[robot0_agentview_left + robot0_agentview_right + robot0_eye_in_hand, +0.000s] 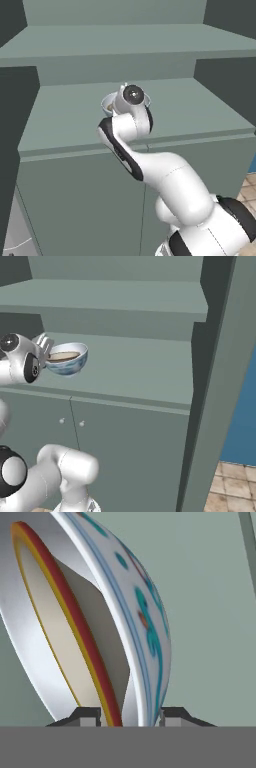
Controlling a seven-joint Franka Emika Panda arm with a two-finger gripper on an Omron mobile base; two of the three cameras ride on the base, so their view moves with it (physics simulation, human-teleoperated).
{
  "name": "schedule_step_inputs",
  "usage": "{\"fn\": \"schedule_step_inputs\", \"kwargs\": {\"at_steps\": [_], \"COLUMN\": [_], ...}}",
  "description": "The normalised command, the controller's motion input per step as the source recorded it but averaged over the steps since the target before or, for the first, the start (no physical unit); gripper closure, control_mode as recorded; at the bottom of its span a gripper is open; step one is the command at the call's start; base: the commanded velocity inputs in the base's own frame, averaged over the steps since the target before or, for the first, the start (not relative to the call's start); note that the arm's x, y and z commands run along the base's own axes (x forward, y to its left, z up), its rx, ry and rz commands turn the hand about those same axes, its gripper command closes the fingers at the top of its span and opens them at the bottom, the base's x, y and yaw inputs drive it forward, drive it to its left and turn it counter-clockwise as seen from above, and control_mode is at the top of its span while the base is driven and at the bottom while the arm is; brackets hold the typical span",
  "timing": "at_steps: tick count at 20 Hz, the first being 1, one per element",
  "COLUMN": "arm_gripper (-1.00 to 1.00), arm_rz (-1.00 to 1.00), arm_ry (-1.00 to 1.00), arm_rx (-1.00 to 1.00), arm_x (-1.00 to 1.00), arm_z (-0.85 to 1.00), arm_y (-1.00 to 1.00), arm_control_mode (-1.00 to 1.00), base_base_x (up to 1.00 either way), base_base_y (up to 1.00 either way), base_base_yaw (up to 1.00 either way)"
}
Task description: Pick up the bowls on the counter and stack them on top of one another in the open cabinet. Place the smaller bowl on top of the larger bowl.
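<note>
The claw [46,350] is seen at the middle of the cabinet [150,301], above its lower shelf [140,371], clenched on the rim of the larger bowl [70,363]. One finger [85,716] is set inside the wall, the other outside. The bowl is held near the shelf's middle; contact with the shelf cannot be told. The smaller bowl [62,356] is nested inside the larger one, its red and yellow rim visible in the hand view.
</note>
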Motion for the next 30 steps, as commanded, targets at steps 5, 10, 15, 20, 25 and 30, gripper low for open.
{"fn": "schedule_step_inputs", "kwargs": {"at_steps": [5,10,15,20,25,30], "arm_gripper": [1.00,1.00,1.00,1.00,1.00,-1.00], "arm_rz": [0.00,0.00,0.00,0.00,0.00,0.00], "arm_ry": [0.00,0.00,0.01,0.02,0.01,0.00], "arm_rx": [0.00,0.00,0.01,0.02,0.01,0.02], "arm_x": [0.50,0.42,0.30,0.21,0.08,0.00], "arm_z": [-0.15,-0.20,-0.16,-0.13,-0.25,-0.21], "arm_y": [0.00,-0.02,-0.03,-0.01,-0.02,-0.03], "arm_control_mode": [-1.00,-1.00,-1.00,-1.00,-1.00,-1.00], "base_base_x": [0.00,0.00,0.00,0.00,0.00,0.00], "base_base_y": [0.00,0.00,0.00,0.00,0.00,0.00], "base_base_yaw": [0.00,0.00,0.00,0.00,0.00,0.00]}}
